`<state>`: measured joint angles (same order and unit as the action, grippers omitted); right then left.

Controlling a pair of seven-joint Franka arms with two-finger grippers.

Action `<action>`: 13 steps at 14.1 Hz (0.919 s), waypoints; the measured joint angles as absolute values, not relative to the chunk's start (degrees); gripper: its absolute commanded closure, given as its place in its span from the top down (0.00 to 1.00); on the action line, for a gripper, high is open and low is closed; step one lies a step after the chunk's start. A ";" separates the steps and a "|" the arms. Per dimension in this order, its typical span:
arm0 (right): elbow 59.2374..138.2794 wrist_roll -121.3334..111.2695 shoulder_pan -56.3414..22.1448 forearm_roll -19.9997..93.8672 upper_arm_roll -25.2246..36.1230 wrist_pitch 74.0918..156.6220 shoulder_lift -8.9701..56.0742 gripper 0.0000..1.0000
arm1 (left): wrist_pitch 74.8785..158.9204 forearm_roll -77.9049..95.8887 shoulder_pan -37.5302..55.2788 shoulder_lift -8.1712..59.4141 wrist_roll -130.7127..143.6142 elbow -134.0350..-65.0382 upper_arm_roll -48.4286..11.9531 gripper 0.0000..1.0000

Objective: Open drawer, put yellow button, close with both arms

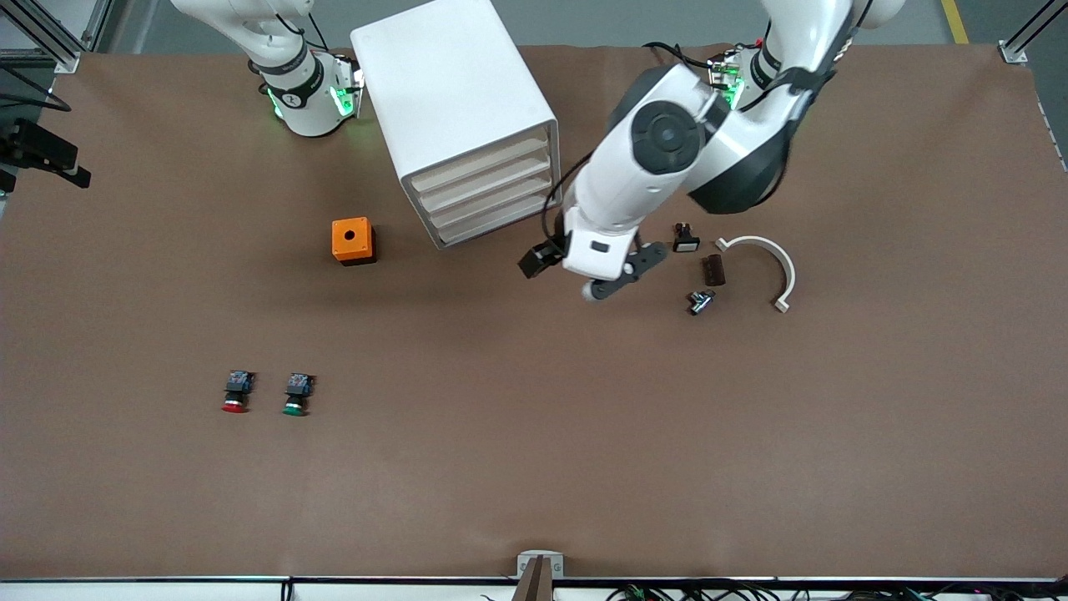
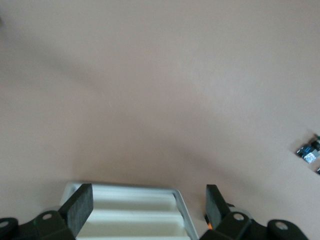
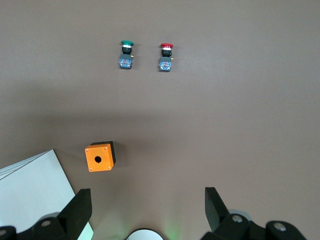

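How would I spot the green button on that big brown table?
Start at the white drawer cabinet, then the orange box beside it. Nearer the front camera than that box, two small push buttons lie side by side. The green-capped button is the one closer to the table's middle; its neighbour, the red-capped button, is otherwise alike.

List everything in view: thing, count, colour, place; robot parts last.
White plastic four-drawer cabinet: one, white, between the arms' bases.
Orange box with round hole: one, orange, beside the cabinet.
Red-capped push button: one, red cap, nearer the camera than the box.
Green-capped push button: one, green cap, beside the red-capped one.
White curved plastic strip: one, white, toward the left arm's end.
Small dark parts: three, dark, beside the strip.
Left arm: one, white, in front of the cabinet, jaws open.
Right arm: one, white, gripper high over the table's side edge, jaws open.
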<state>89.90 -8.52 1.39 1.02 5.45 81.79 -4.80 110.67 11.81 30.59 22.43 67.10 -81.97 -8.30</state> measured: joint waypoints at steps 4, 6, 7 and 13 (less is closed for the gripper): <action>90.09 -7.72 1.10 1.02 5.08 81.64 -5.53 1.00 | 98.75 10.25 22.76 13.75 52.92 -81.66 -8.07 0.99; 90.24 -7.49 1.08 1.02 5.06 81.50 -5.93 1.00 | 91.36 10.14 17.19 9.57 43.43 -81.80 -7.94 0.99; 90.31 -7.45 1.07 1.02 5.07 81.45 -6.08 1.00 | 88.68 10.11 14.89 8.43 39.74 -81.92 -7.93 0.99; 90.63 -5.18 0.19 1.02 4.93 80.61 -6.73 1.00 | 80.28 10.03 2.28 3.87 21.71 -84.46 -7.82 0.99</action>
